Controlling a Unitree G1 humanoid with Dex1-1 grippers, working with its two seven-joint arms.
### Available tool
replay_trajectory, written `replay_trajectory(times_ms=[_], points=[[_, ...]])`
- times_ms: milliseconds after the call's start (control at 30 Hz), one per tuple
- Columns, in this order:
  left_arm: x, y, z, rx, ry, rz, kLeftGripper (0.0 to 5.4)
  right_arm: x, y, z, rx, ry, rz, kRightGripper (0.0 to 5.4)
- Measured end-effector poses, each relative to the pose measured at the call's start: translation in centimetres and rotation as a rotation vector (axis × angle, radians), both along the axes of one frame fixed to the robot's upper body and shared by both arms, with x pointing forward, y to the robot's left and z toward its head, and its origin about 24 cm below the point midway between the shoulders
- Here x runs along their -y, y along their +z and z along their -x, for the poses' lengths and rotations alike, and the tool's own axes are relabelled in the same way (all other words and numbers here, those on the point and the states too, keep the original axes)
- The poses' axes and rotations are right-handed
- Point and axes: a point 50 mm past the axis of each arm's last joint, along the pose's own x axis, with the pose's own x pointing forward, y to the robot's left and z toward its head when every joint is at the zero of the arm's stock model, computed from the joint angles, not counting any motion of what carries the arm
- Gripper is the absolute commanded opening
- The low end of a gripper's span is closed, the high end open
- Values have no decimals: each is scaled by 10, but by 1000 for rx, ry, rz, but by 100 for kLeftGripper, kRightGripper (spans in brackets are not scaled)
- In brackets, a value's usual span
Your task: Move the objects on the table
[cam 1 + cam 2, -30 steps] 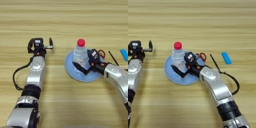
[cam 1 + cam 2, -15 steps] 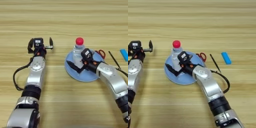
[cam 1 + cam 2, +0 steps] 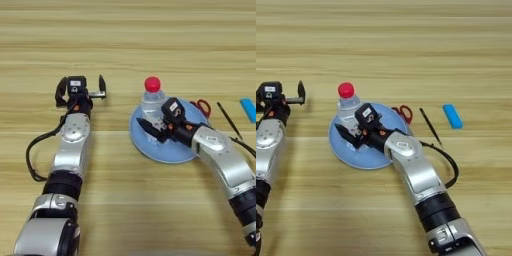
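Observation:
A small clear water bottle (image 3: 151,104) with a red cap stands upright on the left part of a round blue plate (image 3: 175,150). My right gripper (image 3: 148,120) reaches in from the right and is shut on the bottle's lower body. One black finger (image 3: 342,133) shows in front of the bottle; the other is hidden behind it. A light-blue block (image 3: 452,116) lies on the wooden table (image 3: 125,40) far to the right. My left gripper (image 3: 81,85) rests idle on the table left of the plate, fingers spread open and empty.
Red-handled scissors (image 3: 402,112) lie at the plate's right rim. A thin black stick (image 3: 428,127) lies between the scissors and the block. A black cable loops beside each forearm.
The right gripper has moved left across the plate, and the bottle has shifted a little left with it. The left arm has stayed still.

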Motion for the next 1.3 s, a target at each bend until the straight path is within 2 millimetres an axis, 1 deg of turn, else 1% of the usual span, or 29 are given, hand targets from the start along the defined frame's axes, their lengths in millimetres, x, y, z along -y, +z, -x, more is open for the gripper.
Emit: replay_trajectory(times_ms=[167, 400, 567, 733, 767, 933, 1033, 1133, 1300], points=[[0, 0, 0, 0, 0, 0, 540, 6, 2, -1, 4, -42, -18, 323], [0, 1, 0, 3, 0, 0, 540, 24, 23, -4, 78, -151, -98, 321], [0, 1, 0, 4, 1, 0, 540, 51, 32, -4, 105, -285, -136, 318], [0, 1, 0, 5, 1, 0, 540, 100, 44, -3, 170, -510, -116, 318], [0, 1, 0, 5, 1, 0, 540, 112, 43, -1, 170, -564, -106, 318], [0, 1, 0, 5, 1, 0, 540, 146, 38, 7, 145, -748, -78, 318], [-1, 1, 0, 5, 2, -1, 540, 163, 39, 8, 152, -841, -52, 318], [-1, 1, 0, 5, 3, -1, 540, 178, 34, 10, 136, -926, -25, 318], [-1, 1, 0, 4, 3, -1, 540, 184, 30, 10, 119, -961, -8, 318]])
